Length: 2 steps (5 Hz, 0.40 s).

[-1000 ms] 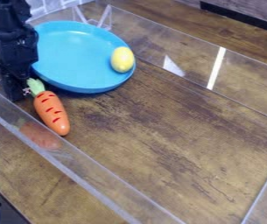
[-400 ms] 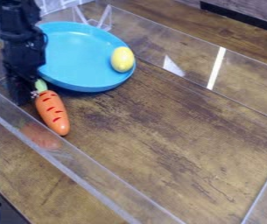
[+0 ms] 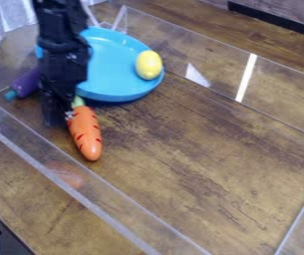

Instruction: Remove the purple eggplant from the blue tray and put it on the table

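In the one camera view the eggplant (image 3: 27, 84) lies just left of the dark arm, at the rim of the tray (image 3: 119, 82) and seemingly over the surface (image 3: 207, 149), while the claw (image 3: 52, 112) is pressed together beside the carrot (image 3: 84, 134); whether it pinches the eggplant I cannot tell. The eggplant looks light, stiff and glossy, so probably slippery, and likely best gripped across its thick middle, not the teal stem. No brand, label or writing is readable
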Available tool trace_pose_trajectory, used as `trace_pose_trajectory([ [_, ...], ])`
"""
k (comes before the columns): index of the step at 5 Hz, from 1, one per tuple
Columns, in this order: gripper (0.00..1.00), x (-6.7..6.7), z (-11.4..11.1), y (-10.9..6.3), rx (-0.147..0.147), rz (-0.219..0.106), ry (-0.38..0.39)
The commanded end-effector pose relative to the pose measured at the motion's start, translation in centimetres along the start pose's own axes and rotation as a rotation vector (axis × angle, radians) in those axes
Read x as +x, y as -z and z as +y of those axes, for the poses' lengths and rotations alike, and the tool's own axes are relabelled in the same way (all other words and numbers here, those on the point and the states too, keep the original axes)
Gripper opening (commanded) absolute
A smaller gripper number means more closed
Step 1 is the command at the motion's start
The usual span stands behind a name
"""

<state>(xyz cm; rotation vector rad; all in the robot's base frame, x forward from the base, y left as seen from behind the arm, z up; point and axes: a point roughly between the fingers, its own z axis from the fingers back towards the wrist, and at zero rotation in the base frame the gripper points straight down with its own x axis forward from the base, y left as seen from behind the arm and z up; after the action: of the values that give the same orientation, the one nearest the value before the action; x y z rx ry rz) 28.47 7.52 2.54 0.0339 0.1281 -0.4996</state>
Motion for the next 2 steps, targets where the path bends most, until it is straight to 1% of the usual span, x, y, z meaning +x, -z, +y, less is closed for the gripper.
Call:
trace_pose_trajectory([
  [1, 0.0, 4.0, -0.5, -2.0, 0.076, -0.062, 0.114],
  [2, 0.0, 5.1, -0.6, -2.4, 0.096, -0.056, 0.154],
])
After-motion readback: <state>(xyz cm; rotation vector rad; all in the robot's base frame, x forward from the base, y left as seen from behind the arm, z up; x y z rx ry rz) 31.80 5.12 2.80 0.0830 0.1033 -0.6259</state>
